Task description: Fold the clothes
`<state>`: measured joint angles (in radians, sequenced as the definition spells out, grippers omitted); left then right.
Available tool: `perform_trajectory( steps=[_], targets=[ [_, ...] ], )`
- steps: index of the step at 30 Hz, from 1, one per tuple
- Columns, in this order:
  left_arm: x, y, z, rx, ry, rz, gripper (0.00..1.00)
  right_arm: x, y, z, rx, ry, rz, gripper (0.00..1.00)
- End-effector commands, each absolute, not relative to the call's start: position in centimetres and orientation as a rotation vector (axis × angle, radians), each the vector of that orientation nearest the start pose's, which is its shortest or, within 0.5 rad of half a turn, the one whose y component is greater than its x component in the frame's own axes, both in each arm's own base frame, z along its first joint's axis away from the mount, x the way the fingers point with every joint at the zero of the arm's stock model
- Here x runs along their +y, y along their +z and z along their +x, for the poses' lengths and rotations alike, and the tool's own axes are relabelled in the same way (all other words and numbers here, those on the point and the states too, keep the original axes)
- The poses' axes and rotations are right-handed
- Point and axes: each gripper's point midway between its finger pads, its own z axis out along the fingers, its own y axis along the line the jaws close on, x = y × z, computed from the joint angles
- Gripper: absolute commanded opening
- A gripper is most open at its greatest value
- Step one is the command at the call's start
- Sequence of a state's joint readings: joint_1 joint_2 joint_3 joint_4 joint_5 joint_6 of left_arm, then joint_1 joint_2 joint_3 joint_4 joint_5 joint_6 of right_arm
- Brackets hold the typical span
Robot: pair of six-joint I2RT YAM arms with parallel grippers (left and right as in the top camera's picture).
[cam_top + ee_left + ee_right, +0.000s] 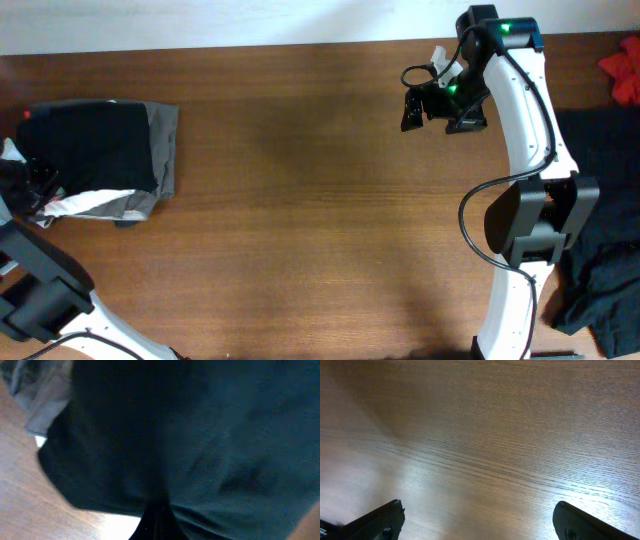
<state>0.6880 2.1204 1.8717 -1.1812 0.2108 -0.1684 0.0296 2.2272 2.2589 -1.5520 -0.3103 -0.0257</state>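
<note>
A folded black garment (90, 145) lies on a grey garment (165, 140) at the table's far left, with a white cloth edge (90, 203) showing at the front. My left gripper (35, 185) is at the stack's left edge. In the left wrist view the black garment (200, 435) fills the frame and its creases run into my closed jaws (157, 522). My right gripper (425, 108) hangs open and empty over bare wood at the back right; its two fingertips (477, 520) stand wide apart.
A heap of dark clothes (605, 250) lies on the table's right side, with a red cloth (622, 70) at the far right back. The wooden table (320, 200) stretches between the stack and the right arm.
</note>
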Motion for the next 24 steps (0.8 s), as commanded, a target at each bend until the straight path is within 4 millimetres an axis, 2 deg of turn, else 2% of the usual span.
perform_trajectory(
  steps=[1, 6, 10, 12, 16, 21, 24],
  targets=[
    [26.4, 7.9, 35.5, 2.692, -0.184, -1.286, 0.00, 6.4, 15.7, 43.4, 3.049, 0.459, -0.092, 0.99],
    [26.2, 7.1, 35.6, 2.681, -0.201, -1.311, 0.00, 6.4, 15.7, 43.4, 3.049, 0.459, -0.092, 0.99],
    [25.4, 8.4, 36.3, 2.655, -0.292, -1.294, 0.00, 6.4, 15.7, 43.4, 3.048, 0.459, -0.092, 0.99],
    [25.0, 10.0, 36.6, 2.636, -0.331, -1.279, 0.00, 6.4, 15.7, 43.4, 3.048, 0.459, -0.092, 0.99],
    [24.5, 15.4, 37.1, 2.570, -0.320, -1.210, 0.00, 6.4, 15.7, 43.4, 3.049, 0.459, -0.093, 0.99],
    [21.8, 22.6, 37.9, 2.451, -0.337, -1.044, 0.00, 6.4, 15.7, 43.4, 3.048, 0.459, -0.092, 0.99],
    [19.9, 25.2, 38.1, 2.423, -0.324, -0.962, 0.00, 6.4, 15.7, 43.4, 3.049, 0.459, -0.092, 0.99]
  ],
)
